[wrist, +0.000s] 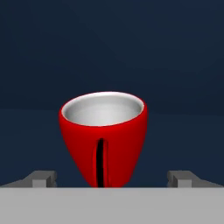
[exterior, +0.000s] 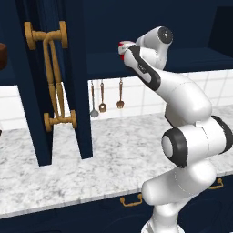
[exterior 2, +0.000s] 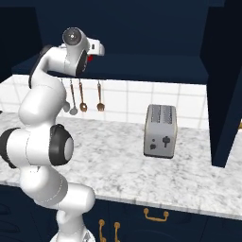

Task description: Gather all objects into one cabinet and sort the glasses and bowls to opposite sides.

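Observation:
The red cup [wrist: 103,135], glossy with a white inside and its handle turned toward the hand, stands upright on the dark navy cabinet shelf [exterior: 191,61]. My gripper [wrist: 112,179] is open, its fingertips [wrist: 41,178] wide on either side of the cup's base and clear of it. From the left base view only a sliver of the red cup [exterior: 122,46] shows past the raised hand, and a red sliver [exterior 2: 89,58] peeks out in the right base view. A reddish-brown bowl [exterior: 2,54] sits at the far left edge, in the neighbouring cabinet section.
Open navy cabinet doors with curved brass handles [exterior: 50,77] hang left of the arm. A grey toaster [exterior 2: 160,131] stands on the marble counter [exterior 2: 118,165]. Metal utensils [exterior 2: 82,101] hang on the tiled wall below the shelf. Another open door [exterior 2: 227,94] is at the right.

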Controlling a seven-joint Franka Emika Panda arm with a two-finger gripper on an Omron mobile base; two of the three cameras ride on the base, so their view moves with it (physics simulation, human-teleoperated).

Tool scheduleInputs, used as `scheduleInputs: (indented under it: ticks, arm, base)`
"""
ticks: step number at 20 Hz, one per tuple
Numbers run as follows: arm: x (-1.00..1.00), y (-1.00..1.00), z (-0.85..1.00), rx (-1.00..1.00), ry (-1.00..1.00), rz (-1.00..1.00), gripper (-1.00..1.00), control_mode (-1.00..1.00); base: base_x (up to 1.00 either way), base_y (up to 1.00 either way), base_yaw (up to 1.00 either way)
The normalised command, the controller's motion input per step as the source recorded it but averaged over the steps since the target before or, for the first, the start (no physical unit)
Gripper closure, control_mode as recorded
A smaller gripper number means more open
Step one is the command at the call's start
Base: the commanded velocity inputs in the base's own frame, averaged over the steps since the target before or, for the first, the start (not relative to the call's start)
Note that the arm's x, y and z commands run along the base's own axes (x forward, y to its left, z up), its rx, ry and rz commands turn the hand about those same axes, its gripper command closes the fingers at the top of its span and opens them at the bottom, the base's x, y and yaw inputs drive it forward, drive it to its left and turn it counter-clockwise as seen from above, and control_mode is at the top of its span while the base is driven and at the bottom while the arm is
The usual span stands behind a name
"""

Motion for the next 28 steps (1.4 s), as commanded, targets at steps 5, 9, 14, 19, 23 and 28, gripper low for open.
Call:
scheduleInputs:
  ticks: [5, 9, 14, 19, 23, 28]
  arm:
    - [0.1, 0.0, 0.0, 0.0, 0.0, 0.0, -1.0, -1.0]
    - [0.06, 0.0, 0.0, 0.0, 0.0, 0.0, -1.0, -1.0]
    - [0.0, 0.0, 0.0, 0.0, 0.0, 0.0, 1.0, -1.0]
    - [0.0, 0.0, 0.0, 0.0, 0.0, 0.0, 1.0, -1.0]
    - [0.0, 0.0, 0.0, 0.0, 0.0, 0.0, 1.0, -1.0]
    - [-0.17, 0.0, 0.08, 0.0, -0.01, 0.0, 1.0, -1.0]
  base:
    - [0.0, 0.0, 0.0]
    - [0.0, 0.0, 0.0]
    - [0.0, 0.0, 0.0]
    - [0.0, 0.0, 0.0]
    - [0.0, 0.0, 0.0]
    - [0.0, 0.0, 0.0]
